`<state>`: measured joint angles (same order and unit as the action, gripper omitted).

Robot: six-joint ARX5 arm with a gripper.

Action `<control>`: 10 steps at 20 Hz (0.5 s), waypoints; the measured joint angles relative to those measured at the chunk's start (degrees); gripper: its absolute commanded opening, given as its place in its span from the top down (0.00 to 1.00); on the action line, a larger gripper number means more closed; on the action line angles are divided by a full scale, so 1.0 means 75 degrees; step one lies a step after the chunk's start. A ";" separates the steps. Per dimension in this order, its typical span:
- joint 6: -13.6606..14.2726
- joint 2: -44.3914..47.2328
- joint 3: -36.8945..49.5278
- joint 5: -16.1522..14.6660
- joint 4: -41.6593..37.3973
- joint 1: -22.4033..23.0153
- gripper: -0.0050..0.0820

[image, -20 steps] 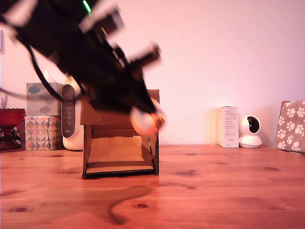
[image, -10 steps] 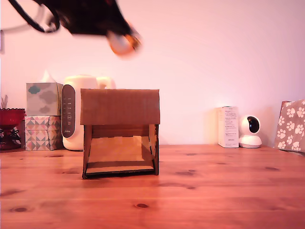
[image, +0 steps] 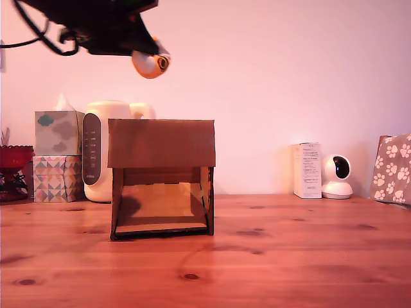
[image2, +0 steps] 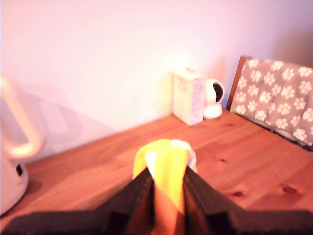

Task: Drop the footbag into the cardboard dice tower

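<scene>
Knotty wooden table point(image: 289, 256) carries the cardboard dice tower point(image: 162, 178) near its middle. Behind the tower, toward the exterior view's left: white kettle point(image: 103, 151), stacked tissue boxes point(image: 58, 157), red bowl point(image: 14, 157). Well apart toward the exterior view's right: white carton point(image: 307, 170), small white camera point(image: 337, 176).

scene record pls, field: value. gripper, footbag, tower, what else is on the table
gripper: high in the exterior view's upper left, shut on the footbag
footbag: held in the air, above the tower's top, clear of it
footbag in wrist view: yellow and white panels pinched between the two fingers
cardboard dice tower: upright on the wooden table, front opening empty
behind tower: white kettle, stacked tissue boxes
exterior view's right: white carton, small camera, paw-print fabric
</scene>
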<state>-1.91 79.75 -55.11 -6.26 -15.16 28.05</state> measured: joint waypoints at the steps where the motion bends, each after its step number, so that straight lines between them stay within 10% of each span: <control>1: 0.0000 0.0219 -0.0312 -0.0073 0.0227 -0.0064 0.82; 10: 0.0073 0.1912 -0.1679 -0.0501 0.1341 -0.0306 0.81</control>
<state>-1.37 94.08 -67.70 -10.02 -5.10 25.76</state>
